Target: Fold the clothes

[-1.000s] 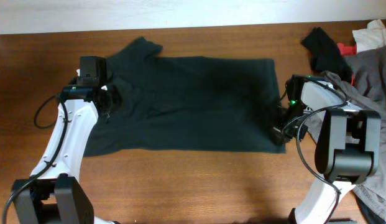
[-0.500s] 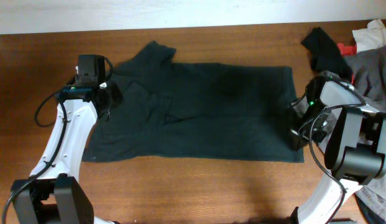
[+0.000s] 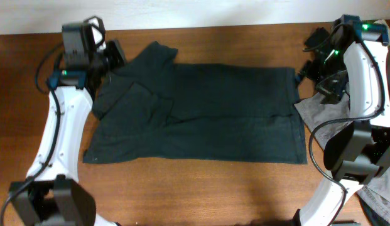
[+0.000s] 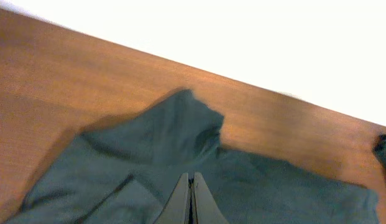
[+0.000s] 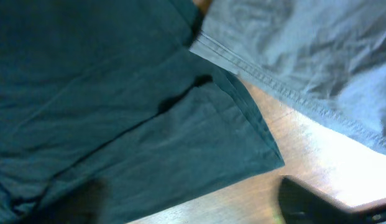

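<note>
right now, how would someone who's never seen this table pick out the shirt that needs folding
Start from the brown wooden table: the largest cloth on it lies spread nearly flat across the middle. That is the dark blackish-green garment, with one part poking up at its top left. The light grey garment at its right edge is much paler and crumpled.

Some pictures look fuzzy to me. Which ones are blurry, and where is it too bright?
Left wrist: the dark shirt looks smeared, and the top is washed-out white. Right wrist: the grey garment has sharp stitching, but the bottom edge is out of focus. Overhead: sharp and evenly lit.
</note>
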Controlling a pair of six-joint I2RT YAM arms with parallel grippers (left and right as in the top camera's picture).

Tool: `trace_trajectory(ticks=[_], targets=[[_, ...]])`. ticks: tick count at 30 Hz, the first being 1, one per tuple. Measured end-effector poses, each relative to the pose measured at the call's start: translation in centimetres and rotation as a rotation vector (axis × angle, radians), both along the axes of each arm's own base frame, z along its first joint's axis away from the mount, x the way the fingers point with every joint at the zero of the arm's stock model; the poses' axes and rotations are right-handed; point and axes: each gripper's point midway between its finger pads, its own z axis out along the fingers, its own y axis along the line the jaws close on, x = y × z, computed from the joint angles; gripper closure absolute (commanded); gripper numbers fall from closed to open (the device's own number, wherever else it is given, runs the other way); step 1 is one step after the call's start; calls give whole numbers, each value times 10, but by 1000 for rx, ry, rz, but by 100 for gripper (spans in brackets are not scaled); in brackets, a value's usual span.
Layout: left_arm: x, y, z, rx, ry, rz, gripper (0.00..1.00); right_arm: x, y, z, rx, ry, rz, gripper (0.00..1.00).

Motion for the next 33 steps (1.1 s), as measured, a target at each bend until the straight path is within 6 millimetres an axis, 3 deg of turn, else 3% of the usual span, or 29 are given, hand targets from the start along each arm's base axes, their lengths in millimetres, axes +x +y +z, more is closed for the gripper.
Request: trace_trajectory(ticks=[6, 11, 15, 19, 21, 24, 27, 31, 33], targets=[[51, -24, 27, 15, -10, -78, 99, 1, 2, 1, 1, -4, 6, 1], [94, -56, 24, 60, -45, -162, 97, 1, 2, 1, 1, -4, 8, 1], [121, -78, -18, 183, -47, -215, 87, 1, 2, 1, 1, -3, 7, 1], [137, -92, -80, 320, 1, -259, 81, 1, 2, 1, 1, -4, 7, 1], [142, -94, -111, 379, 30, -277, 74, 1, 2, 1, 1, -4, 8, 2], [150, -88, -145, 432, 56, -273, 74, 1, 2, 1, 1, -4, 7, 1], [158, -77, -167, 463, 63, -258, 73, 1, 2, 1, 1, -4, 8, 1], [162, -59, -185, 483, 84, -246, 56, 1, 2, 1, 1, -4, 7, 1], [164, -54, -189, 486, 83, -259, 52, 1, 2, 1, 1, -4, 8, 1]])
